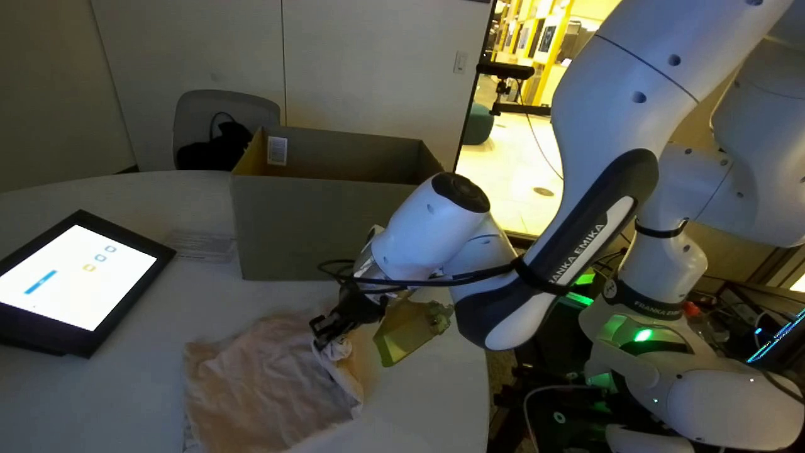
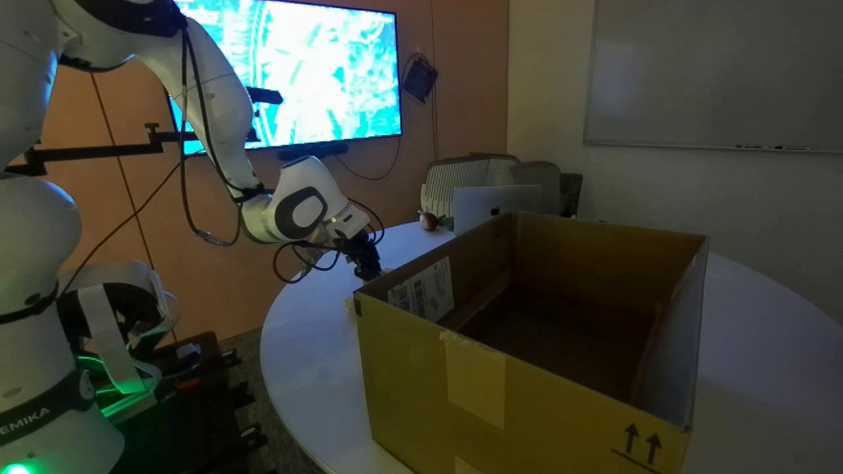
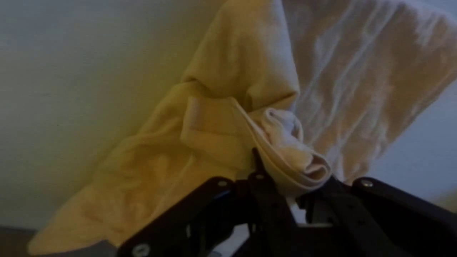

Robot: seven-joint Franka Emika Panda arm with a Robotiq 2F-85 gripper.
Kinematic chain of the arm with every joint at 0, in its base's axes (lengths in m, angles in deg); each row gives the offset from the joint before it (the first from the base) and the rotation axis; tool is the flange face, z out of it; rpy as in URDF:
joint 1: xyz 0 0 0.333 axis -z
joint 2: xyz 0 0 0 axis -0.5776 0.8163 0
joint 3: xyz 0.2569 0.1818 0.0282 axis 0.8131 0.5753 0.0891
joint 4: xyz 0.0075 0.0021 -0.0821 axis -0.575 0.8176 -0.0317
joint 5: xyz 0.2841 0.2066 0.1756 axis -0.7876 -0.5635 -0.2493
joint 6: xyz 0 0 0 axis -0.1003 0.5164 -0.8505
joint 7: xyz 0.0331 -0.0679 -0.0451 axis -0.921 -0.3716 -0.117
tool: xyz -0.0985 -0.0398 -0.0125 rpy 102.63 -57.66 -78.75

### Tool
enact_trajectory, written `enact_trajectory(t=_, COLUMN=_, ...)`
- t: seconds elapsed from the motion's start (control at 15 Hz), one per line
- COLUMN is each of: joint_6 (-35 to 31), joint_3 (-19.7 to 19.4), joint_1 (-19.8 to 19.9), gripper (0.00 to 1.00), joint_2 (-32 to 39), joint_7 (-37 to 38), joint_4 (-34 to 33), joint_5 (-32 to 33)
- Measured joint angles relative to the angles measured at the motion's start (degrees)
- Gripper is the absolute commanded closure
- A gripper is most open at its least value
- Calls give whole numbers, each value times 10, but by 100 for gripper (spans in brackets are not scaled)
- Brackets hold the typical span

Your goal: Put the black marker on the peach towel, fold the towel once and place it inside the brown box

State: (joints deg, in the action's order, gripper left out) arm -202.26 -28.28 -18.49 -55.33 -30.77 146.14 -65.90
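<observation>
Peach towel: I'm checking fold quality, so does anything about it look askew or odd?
Yes: the peach towel lies wrinkled on the table, and in the wrist view an edge curls into a roll between the jaws. That looks odd: bunched, not folded flat.

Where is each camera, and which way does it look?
An exterior view: nearer the towel, facing the box; arm at picture right.
An exterior view: nearer the box, facing wall screen and whiteboard; arm at picture left.
Wrist view: on the arm, facing the towel; gripper at bottom.
Both exterior views share box, arm, gripper.
</observation>
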Motion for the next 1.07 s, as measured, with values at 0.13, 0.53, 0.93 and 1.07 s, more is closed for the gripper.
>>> enact_trajectory(t=0.13, joint_6=2, joint_3=5, joint_1=-7, gripper=84, joint_2=21, joint_7=-10, joint_4=-44, joint_5=17)
enact_trajectory(t=0.53, joint_6=54, joint_3=111, joint_1=32, gripper=84, joint_2=135, joint_7=-100, joint_4=-231, joint_5=0)
enact_trajectory(t=0.93, joint_6=135, joint_3=148, joint_1=60, gripper=59, joint_2=221, joint_7=-162, joint_4=-374, joint_5=2)
enact_trajectory(t=1.07, joint_6=159, joint_3=148, joint_1=66, gripper=46, joint_2=225, joint_7=-175, joint_4=-393, joint_5=5)
